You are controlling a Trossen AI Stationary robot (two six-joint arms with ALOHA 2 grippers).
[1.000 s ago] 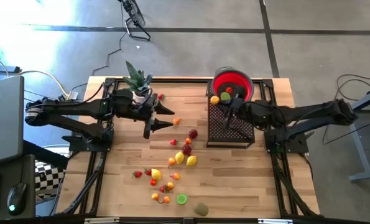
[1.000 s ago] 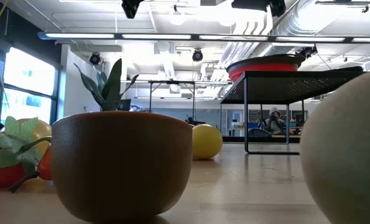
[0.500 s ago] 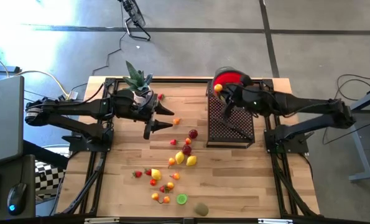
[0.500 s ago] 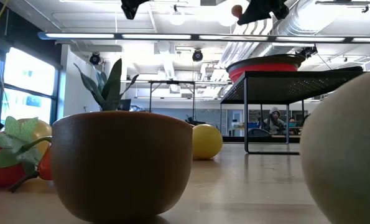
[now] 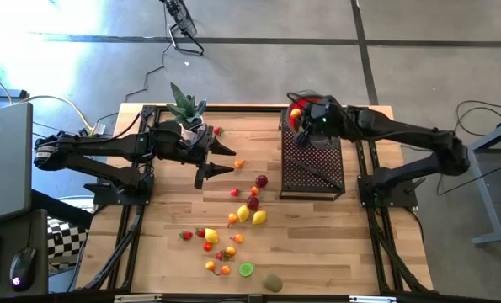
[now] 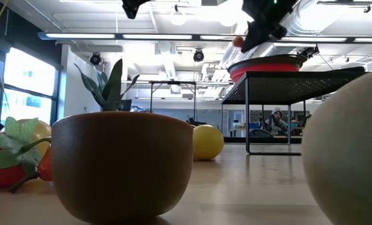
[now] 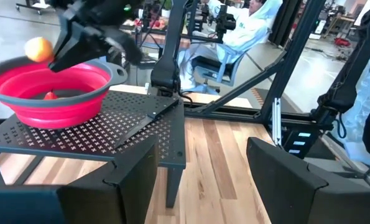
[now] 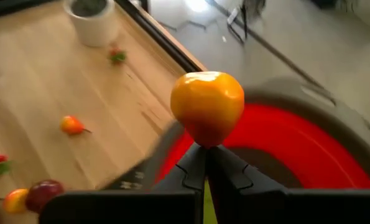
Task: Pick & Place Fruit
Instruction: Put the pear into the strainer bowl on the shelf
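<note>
A small orange fruit (image 8: 207,106) hangs at the tip of my right gripper (image 8: 208,163), which is shut on it just above the red bowl (image 7: 54,93). The bowl stands on a black mesh stand (image 5: 313,164) at the table's far right, and my right arm hides most of the bowl (image 5: 311,101) from above. Several loose fruits (image 5: 250,206) lie on the wooden table's middle and near part. My left gripper (image 5: 231,160) stands open and holds nothing, raised over the table's left half; in its own view its fingers (image 7: 129,180) frame bare table beside the stand. My right gripper pinches the orange fruit by its lower end (image 8: 204,142), right at the free ends of its two fingers. The fingers slant downward from the table's right side (image 7: 79,43). The fruit (image 6: 237,42) is lifted clear, above the red bowl's rim.
A green spiky plant in a white pot (image 5: 185,108) stands at the far left, beside my left arm. A brown rounded thing (image 6: 123,162) and a pale one (image 6: 348,150) lie close to the low camera at the near edge. People sit beyond the table.
My right gripper has swung from over the mesh stand toward the table's far edge, over the red bowl. It has tipped its fingers downward, and the orange fruit has come down with it toward the bowl's rim. The gripper stays shut.
</note>
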